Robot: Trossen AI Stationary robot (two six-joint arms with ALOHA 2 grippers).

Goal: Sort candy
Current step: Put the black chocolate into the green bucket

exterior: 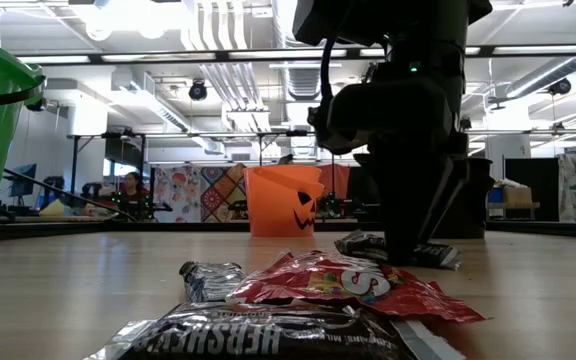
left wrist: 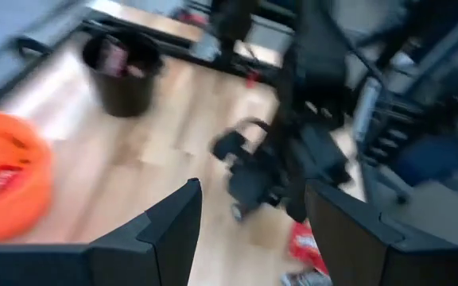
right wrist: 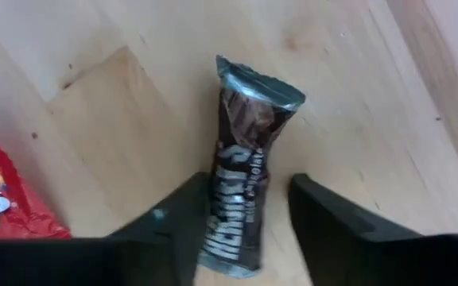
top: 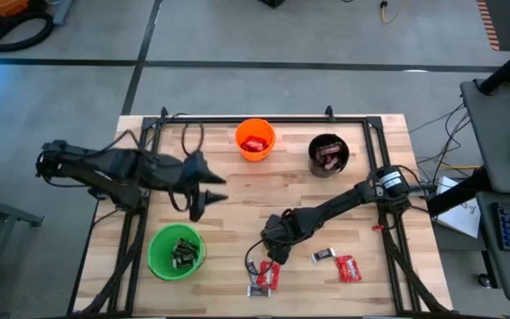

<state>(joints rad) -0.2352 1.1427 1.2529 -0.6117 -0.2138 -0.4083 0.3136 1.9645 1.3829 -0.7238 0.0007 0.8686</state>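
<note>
Room: we see grey floor, ceiling lights.
Table (top: 237,190): pale wood planks.
Left gripper (top: 207,189): parted fingers, raised above the table.
Right gripper (right wrist: 237,214): spread around a dark bar (right wrist: 238,199) lying flat on the table.

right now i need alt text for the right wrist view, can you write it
A dark brown Hershey's mini bar lies on the pale wooden table, its lower end between the two dark fingers of the right tool, which is open around it. A red Skittles packet shows at the picture's edge.
</note>
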